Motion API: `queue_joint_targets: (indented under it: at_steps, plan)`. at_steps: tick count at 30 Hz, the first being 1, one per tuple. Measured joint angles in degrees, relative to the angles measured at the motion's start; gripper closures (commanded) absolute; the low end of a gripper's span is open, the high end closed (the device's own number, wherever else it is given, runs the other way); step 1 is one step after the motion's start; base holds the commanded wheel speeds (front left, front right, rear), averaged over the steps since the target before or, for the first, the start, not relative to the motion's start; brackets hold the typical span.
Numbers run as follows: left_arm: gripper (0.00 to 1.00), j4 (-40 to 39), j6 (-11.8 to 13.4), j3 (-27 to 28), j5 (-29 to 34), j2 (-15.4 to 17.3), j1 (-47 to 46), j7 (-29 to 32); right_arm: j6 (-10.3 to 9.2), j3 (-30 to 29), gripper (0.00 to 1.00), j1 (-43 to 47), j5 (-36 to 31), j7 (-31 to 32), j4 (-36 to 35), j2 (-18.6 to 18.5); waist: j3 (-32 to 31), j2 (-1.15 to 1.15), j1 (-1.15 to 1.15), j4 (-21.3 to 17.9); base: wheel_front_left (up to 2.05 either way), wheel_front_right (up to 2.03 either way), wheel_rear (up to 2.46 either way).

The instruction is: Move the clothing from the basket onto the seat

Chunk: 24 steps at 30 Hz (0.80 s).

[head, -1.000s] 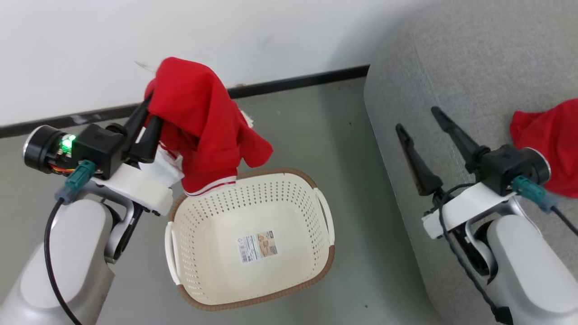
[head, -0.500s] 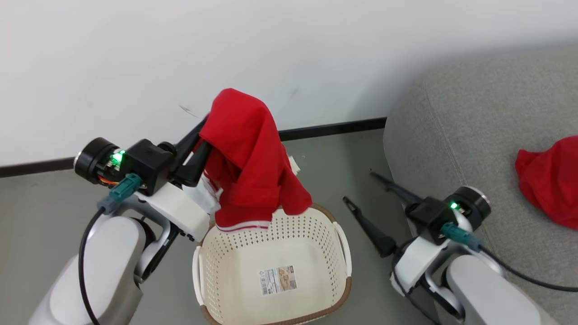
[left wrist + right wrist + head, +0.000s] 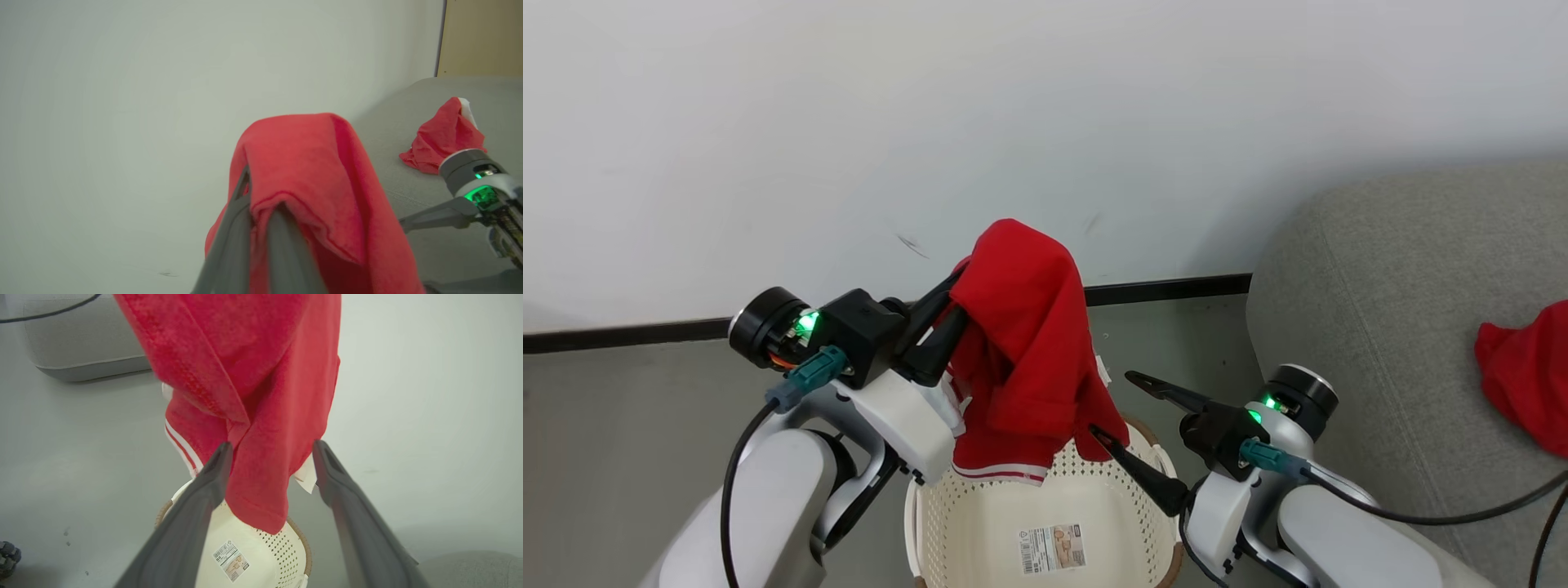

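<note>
The left fingers (image 3: 935, 347), fully closed, pinch a soft red garment (image 3: 1025, 343) with a white-striped hem; it drapes over them above the perforated cream plastic basket (image 3: 980, 531) on the grey floor (image 3: 621, 425). The right fingers (image 3: 1141, 475), spread wide and holding nothing, now flank the garment's lower fold, having stood clear of it a half-second earlier. A second crumpled red garment (image 3: 1523, 376) lies on the grey fabric seat (image 3: 1380, 286), well apart from the basket.

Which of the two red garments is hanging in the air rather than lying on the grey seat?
The garment with white hem stripes, held in the shut left jaws above the basket. The other garment lies crumpled on the seat.
</note>
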Motion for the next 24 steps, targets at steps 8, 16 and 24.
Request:
queue_joint_targets:
  at_steps: [8,16,24]
  plan:
    - [1.0,-2.0,-0.2,-1.8,-0.6,-1.0,0.5,2.2,0.0,2.5,0.0,-2.2,1.6,0.0,3.2,1.3,-2.0,0.0,0.0,2.1,0.0,0.0,0.0]
    - [1.0,-3.5,-0.5,-3.0,-1.7,-1.3,1.2,3.8,0.0,3.7,0.09,-2.7,2.0,0.0,5.5,3.6,-3.3,0.0,0.0,4.0,0.0,0.0,0.0]
    - [1.0,-3.7,-0.4,-2.8,-3.3,-1.8,3.6,4.6,0.0,2.5,1.0,-2.4,2.0,0.0,6.3,4.9,-4.3,0.0,0.0,5.2,0.0,0.0,0.0]
